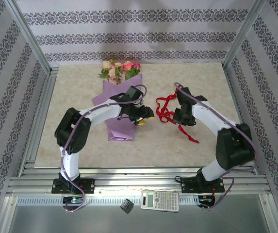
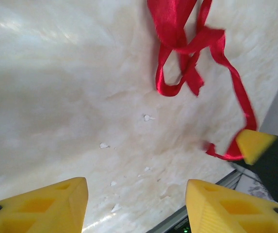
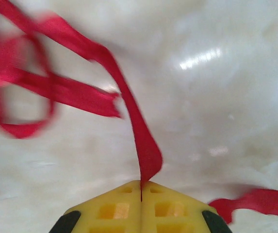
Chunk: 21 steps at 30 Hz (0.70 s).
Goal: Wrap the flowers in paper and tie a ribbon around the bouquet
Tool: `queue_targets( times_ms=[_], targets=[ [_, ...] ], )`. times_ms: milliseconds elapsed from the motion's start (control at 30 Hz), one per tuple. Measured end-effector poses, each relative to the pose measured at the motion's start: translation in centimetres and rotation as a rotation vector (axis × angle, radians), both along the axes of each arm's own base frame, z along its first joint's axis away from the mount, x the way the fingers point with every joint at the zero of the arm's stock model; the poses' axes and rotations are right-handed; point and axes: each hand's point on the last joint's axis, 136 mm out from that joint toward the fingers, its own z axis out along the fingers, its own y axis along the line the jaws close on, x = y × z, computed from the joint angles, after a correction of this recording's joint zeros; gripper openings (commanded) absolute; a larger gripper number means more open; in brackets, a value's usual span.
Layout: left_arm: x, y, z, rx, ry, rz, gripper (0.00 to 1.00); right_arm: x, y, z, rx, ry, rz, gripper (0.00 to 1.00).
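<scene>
**Ribbon pinched, bouquet not yet tied**

The wrapping looks finished. A long cone of creased lilac paper [image 1: 117,128] lies on the pale marbled counter [image 1: 206,82], with pink, cream and magenta roses [image 1: 120,69] sticking out of its wide far end. This bouquet [image 1: 123,85] sits left of centre, its narrow end pointing toward the arm bases. The step in hand appears to be the tying, right at its start.

The right fingers [image 3: 119,208] are pressed together on a long, narrow, bright red ribbon [image 3: 138,131]. In the right wrist view the strip is caught in the seam between the yellow tips. It rises from there and runs off into loose loops over the counter. From above, the red ribbon lies in curls to the right of the bouquet, apart from the paper, with one tail trailing toward the near edge.

The left fingers [image 1: 147,115] stand apart with nothing between them. They hover at the cone's right side and face the loops.

The next move likely means carrying the pinched ribbon across to the cone and laying it around the narrow part. The slack curls may drag or snag. The empty left fingers would probably need to catch the free tail, without nudging the thin paper open.
</scene>
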Motion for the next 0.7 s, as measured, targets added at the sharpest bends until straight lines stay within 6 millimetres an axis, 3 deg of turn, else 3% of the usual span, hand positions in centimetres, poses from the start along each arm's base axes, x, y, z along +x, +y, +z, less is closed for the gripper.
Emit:
queue_targets(
  times_ms=[133, 267, 400, 533, 633, 700],
  targets=[
    [1.6, 4.5, 3.0, -0.036, -0.054, 0.112, 0.59, 2.9, 5.4, 8.8, 0.152, -0.259, 0.074, 0.0],
    [3.2, 9.8, 5.1, -0.05, -0.098, 0.245, 0.61, 2.9, 14.2, 13.5, 0.34, -0.372, 0.228, 0.0],
    [4.8, 16.0, 6.7, -0.035, -0.123, 0.393, 0.63, 2.4, 24.0, 14.0, 0.496, -0.347, 0.374, 0.0],
    [5.4, 23.1, 7.0, 0.034, -0.101, 0.553, 0.66, 2.0, 33.5, 11.9, 0.591, -0.272, 0.488, 0.02],
    [4.7, 27.4, 6.6, 0.126, -0.058, 0.651, 0.68, 1.6, 39.0, 9.7, 0.639, -0.198, 0.555, 0.35],
    [3.8, 29.5, 6.6, 0.18, -0.041, 0.699, 0.71, 1.3, 41.4, 8.2, 0.652, -0.15, 0.591, 0.48]
  ],
)
